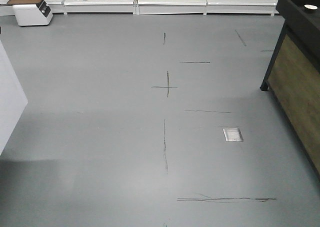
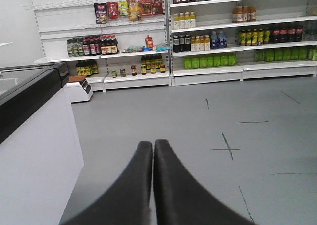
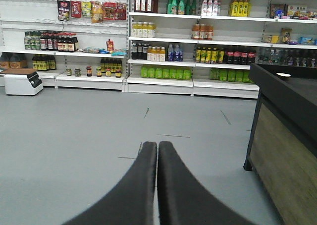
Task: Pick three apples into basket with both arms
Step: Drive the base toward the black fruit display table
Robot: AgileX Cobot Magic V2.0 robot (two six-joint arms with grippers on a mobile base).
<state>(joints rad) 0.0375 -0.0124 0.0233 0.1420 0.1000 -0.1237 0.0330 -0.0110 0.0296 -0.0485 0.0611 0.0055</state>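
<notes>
No apples and no basket show in any view. My left gripper [image 2: 152, 144] is shut, its two black wedge fingers pressed together with nothing between them, held above grey floor. My right gripper [image 3: 157, 145] is likewise shut and holds nothing, pointing across the floor toward the shelves. Neither arm appears in the front view, which shows mostly floor.
A grey floor [image 1: 125, 137] with black tape marks and a metal floor plate [image 1: 233, 134]. A black-topped wooden counter [image 1: 300, 62] stands at the right, a white cabinet [image 2: 34, 150] at the left. Store shelves with bottles [image 3: 163, 51] line the far wall; a white scale [image 1: 32, 11] sits at far left.
</notes>
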